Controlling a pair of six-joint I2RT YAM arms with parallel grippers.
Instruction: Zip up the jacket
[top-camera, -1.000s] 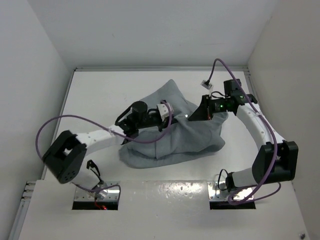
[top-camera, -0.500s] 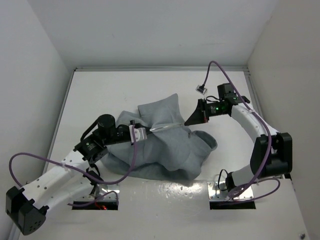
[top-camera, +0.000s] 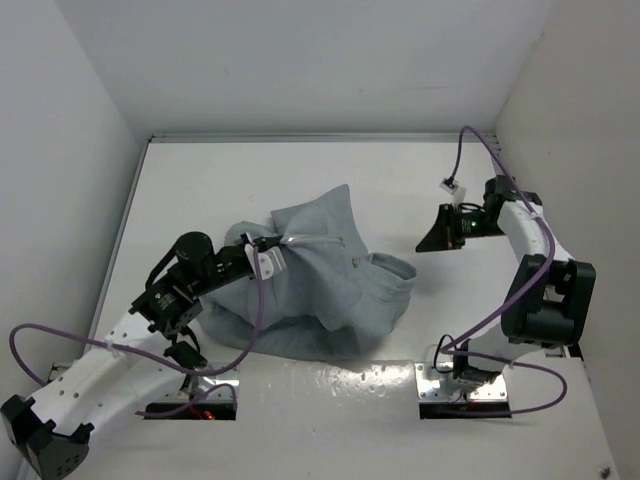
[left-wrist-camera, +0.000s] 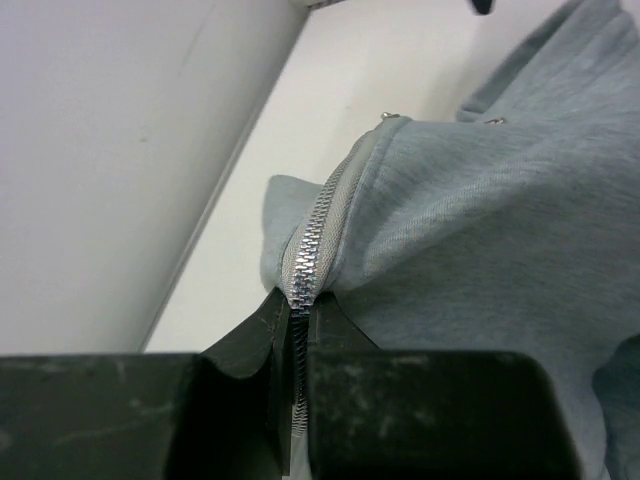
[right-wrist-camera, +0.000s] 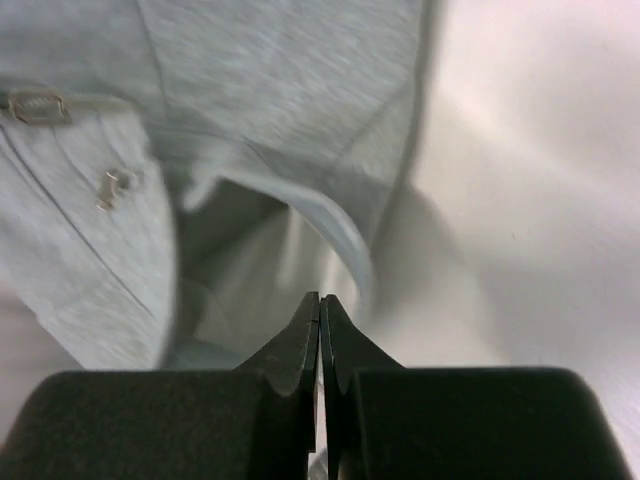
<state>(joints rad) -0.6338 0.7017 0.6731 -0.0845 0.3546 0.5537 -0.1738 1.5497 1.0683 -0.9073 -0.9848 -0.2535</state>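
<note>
White table under me, walls on L, back & R. Grey jacket lies bunched on it, a bit L of centre, nearer the front edge than the back; part of it stands up. My arm bases sit at the near edge

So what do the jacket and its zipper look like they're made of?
The jacket looks like soft knit, maybe cotton-blend jersey: matte, heathered grey, fine ribbing visible. The zipper teeth look metal, silvery with a sheen, though coated plastic is possible.
</note>
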